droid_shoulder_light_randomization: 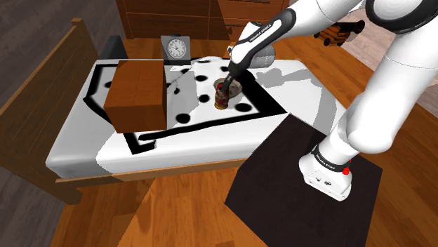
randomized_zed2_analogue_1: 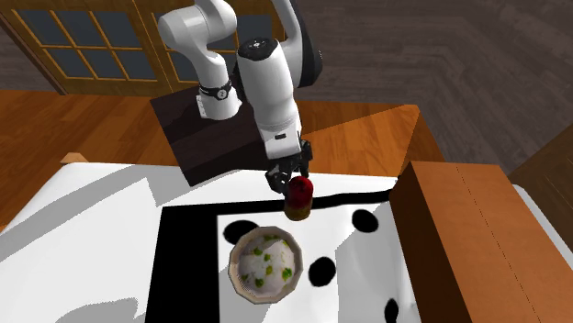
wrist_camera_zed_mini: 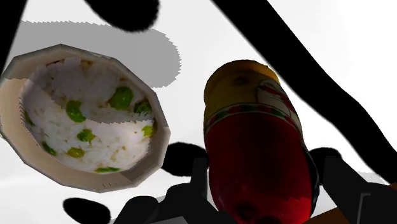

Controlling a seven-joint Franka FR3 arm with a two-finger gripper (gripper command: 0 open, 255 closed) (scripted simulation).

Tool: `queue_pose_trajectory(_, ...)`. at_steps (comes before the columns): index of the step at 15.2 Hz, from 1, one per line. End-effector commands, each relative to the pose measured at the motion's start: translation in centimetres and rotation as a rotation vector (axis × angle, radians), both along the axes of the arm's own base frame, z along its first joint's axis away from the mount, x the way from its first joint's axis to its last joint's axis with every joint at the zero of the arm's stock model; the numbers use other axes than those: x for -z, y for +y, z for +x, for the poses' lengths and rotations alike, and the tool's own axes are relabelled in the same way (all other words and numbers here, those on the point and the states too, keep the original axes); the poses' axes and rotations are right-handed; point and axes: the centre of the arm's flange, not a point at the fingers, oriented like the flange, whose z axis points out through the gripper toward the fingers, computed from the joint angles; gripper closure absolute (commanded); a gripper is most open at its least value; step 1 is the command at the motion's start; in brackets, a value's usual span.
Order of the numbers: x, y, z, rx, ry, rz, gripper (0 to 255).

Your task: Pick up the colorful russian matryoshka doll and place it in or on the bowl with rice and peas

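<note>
While the pincer seemingly clamps the doll, the rim of the bowl lies just beside

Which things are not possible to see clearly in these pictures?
Bowl: in the shoulder view, mostly hidden behind the gripper and doll.
Doll's red end: in the wrist view, cut off by the bottom edge.
Clock time: too small in the shoulder view.
</note>
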Motion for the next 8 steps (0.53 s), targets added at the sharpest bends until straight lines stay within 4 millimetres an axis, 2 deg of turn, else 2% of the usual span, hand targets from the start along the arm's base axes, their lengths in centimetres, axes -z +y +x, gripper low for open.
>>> queue_pose_trajectory(1, -1.1, 0.0, 0.1, 0.0, 0.0, 0.0, 255)
queue_pose_trajectory(8, -4.8, 0.0, 0.1, 0.0, 0.0, 0.0, 255)
